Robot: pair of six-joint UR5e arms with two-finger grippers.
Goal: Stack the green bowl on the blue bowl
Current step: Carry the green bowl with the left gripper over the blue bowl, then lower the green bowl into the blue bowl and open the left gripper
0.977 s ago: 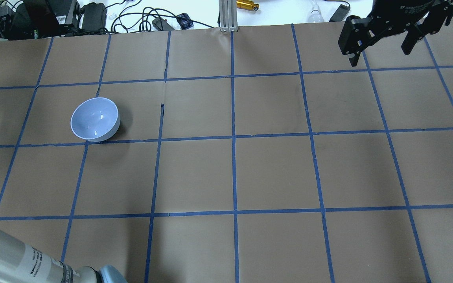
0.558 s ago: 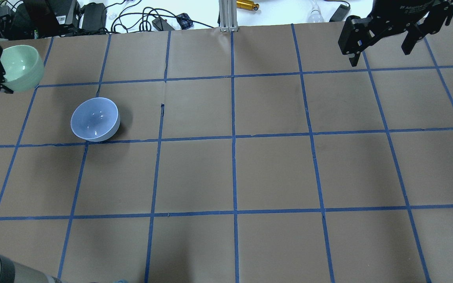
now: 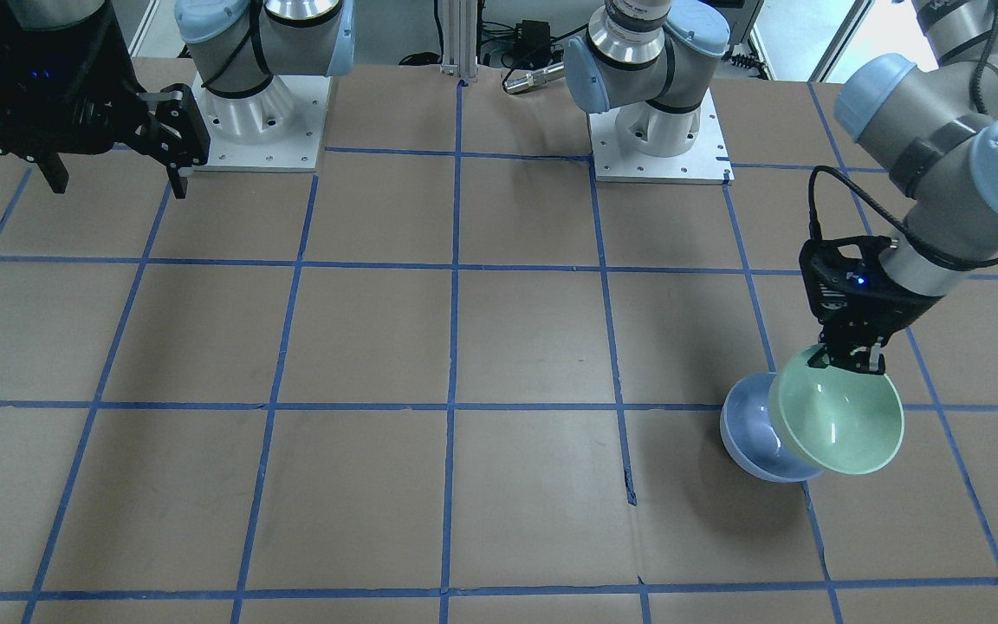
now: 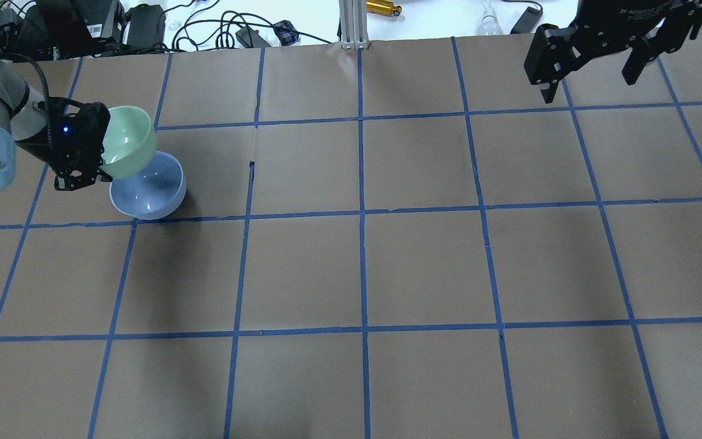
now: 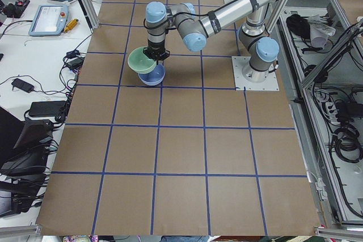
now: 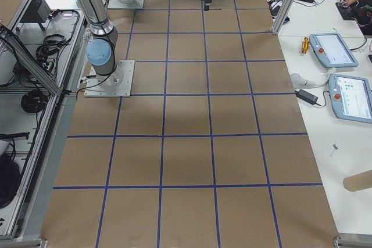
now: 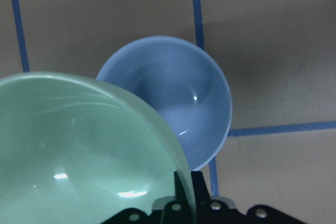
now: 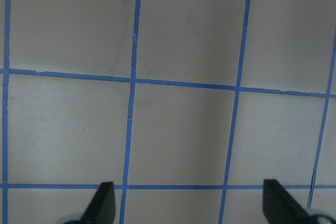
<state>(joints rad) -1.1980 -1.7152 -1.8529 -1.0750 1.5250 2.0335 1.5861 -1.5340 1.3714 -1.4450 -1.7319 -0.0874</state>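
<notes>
The green bowl (image 4: 128,141) is held by its rim in my left gripper (image 4: 102,160), tilted and lifted off the table. It overlaps the far left edge of the blue bowl (image 4: 150,189), which stands upright on the brown paper. In the front-facing view the green bowl (image 3: 841,420) hangs beside and partly over the blue bowl (image 3: 754,442). The left wrist view shows the green bowl (image 7: 79,145) close up and the blue bowl (image 7: 178,98) below it. My right gripper (image 4: 588,82) is open and empty, high over the far right corner.
Cables and electronics (image 4: 83,24) lie beyond the table's far edge, with an aluminium post (image 4: 354,24) at its middle. The two arm bases (image 3: 256,113) (image 3: 655,130) stand at the robot's side. Blue tape lines grid the paper.
My left gripper has carried the green bowl in from the left edge, rightward and toward the blue bowl, until it overlaps it. The blue bowl and the right arm have not moved.
</notes>
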